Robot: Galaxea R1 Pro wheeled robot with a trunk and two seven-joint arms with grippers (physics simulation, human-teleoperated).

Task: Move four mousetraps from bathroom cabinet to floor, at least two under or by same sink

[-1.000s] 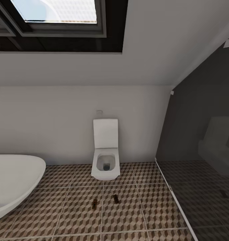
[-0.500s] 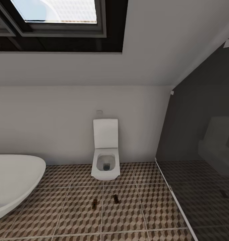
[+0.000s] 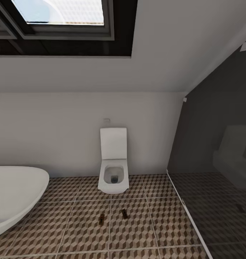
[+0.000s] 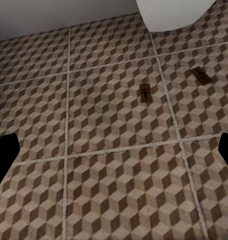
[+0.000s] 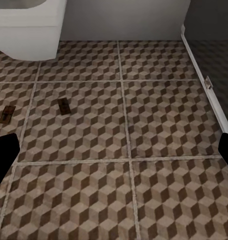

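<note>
You had the bathroom floor (image 3: 83, 230), large square tiles printed with brown, beige and white cubes and thin pale grout lines, spread across the lower part of the head view, cut off at the bottom edge. Above it stood a plain white wall (image 3: 65, 133) under a sloping ceiling, with a dark-framed skylight (image 3: 62, 18) cropped by the top edge. To your right a dark glass partition (image 3: 216, 162) rose from a pale floor rail, carrying dim reflections of the toilet and tiles. At your left the oval white bathtub (image 3: 15, 194) was cut off by the picture's edge, only its rounded end in sight. The white wall-mounted toilet (image 3: 113, 172) stood against the wall with its lid up.

Between tub and glass you had an open stretch of tiles in front of the toilet. Two of the mousetraps lay there, flat on the floor: the left mousetrap (image 3: 101, 218) and the right mousetrap (image 3: 124, 214), near each other but apart, on either side of a grout line, each a tiny tan board with dark parts too small to make out. They also showed in the left wrist view (image 4: 145, 93) (image 4: 200, 76) and the right wrist view (image 5: 7, 114) (image 5: 63, 105).

In both wrist views only black tips at the frame's side edges showed, with bare tiles between them, so you had the left jaws (image 4: 114, 150) and the right jaws (image 5: 114, 150) spread wide, holding nothing.
</note>
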